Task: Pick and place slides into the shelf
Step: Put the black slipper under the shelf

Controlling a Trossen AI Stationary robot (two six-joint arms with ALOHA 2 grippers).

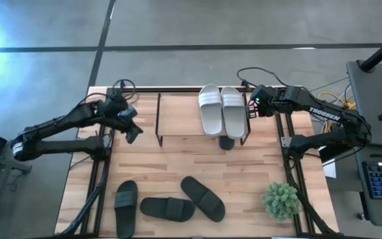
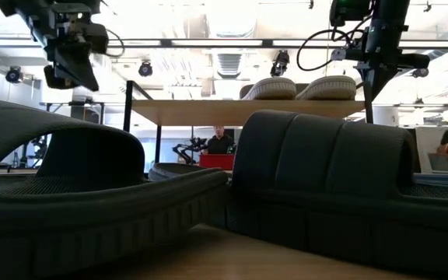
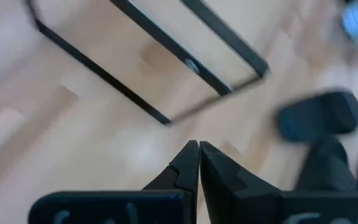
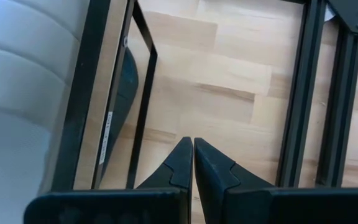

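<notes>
The shelf (image 1: 178, 119) stands at the table's far middle. Two light slides (image 1: 222, 111) lie side by side on its wood top, toward its right end; the low view shows them as light slides (image 2: 300, 88) too. One dark slide (image 1: 226, 143) peeks out from under the shelf and also shows in the right wrist view (image 4: 127, 81). Three more dark slides (image 1: 168, 208) lie on the near part of the table. My left gripper (image 1: 132, 135) hangs shut off the shelf's left end. My right gripper (image 1: 252, 111) hangs shut just off its right end.
A small green plant (image 1: 281, 200) stands at the table's near right. Black frame rails (image 1: 290, 166) run along both table sides. Bare wood lies between the shelf and the near slides. A person (image 2: 220, 141) shows in the room far behind.
</notes>
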